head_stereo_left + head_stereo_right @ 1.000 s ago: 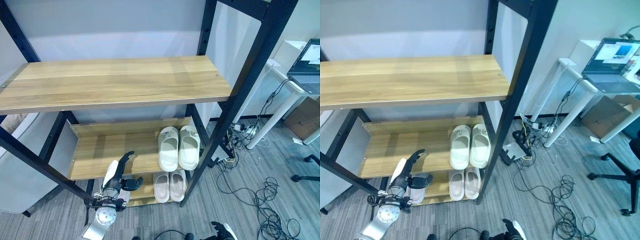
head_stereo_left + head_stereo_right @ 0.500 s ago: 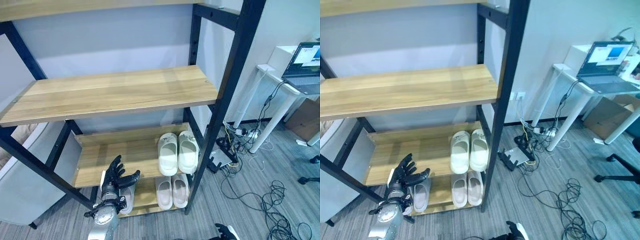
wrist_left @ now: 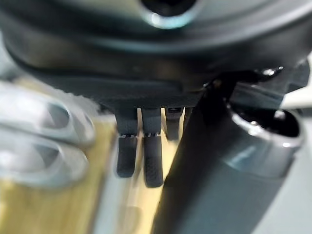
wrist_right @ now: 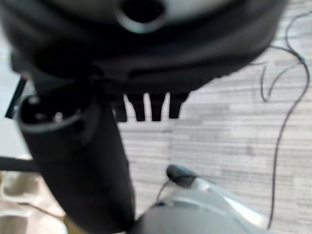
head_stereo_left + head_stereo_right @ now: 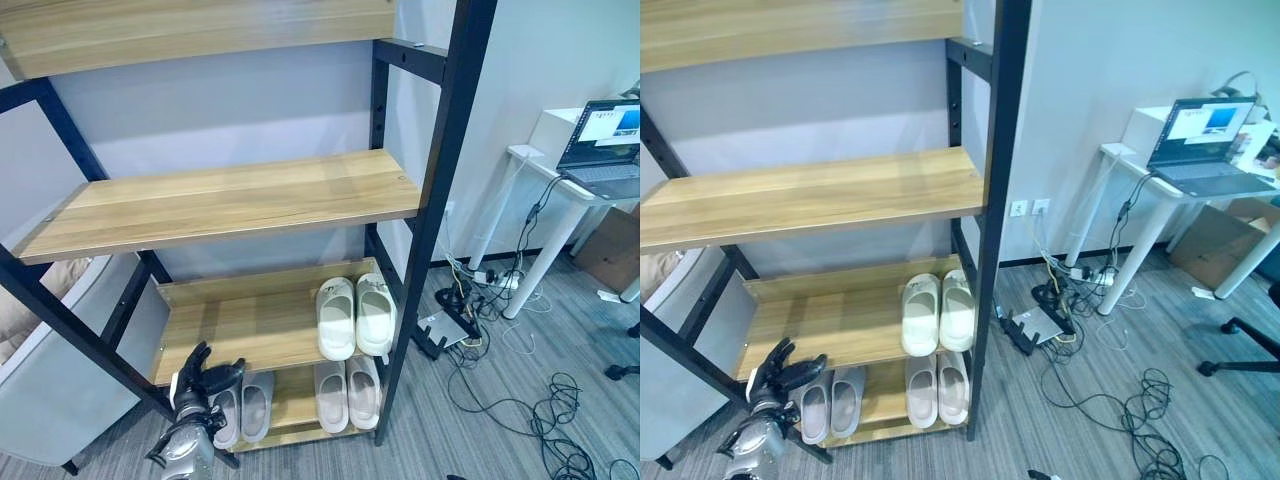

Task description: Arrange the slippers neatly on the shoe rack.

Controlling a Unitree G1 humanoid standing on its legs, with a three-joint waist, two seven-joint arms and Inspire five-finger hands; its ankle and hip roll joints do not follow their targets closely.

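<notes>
A grey pair of slippers (image 5: 243,411) lies side by side at the left of the rack's bottom shelf (image 5: 292,398), with a beige pair (image 5: 346,394) to its right. A white pair (image 5: 356,316) sits at the right end of the shelf above (image 5: 240,325). My left hand (image 5: 201,376) hovers open just in front of the grey pair, fingers spread and holding nothing. In the left wrist view its straight fingers (image 3: 152,163) point past the blurred grey slippers (image 3: 44,146). My right hand (image 4: 146,108) hangs open over the carpet.
The black-framed shoe rack (image 5: 420,250) has two more wooden shelves (image 5: 240,200) higher up. A white desk with a laptop (image 5: 605,135) stands at the right. Loose cables (image 5: 560,440) and a power strip (image 5: 445,325) lie on the carpet beside the rack.
The camera has shifted, showing more of the upper rack. My left hand has moved left, and the grey pair now shows side by side.
</notes>
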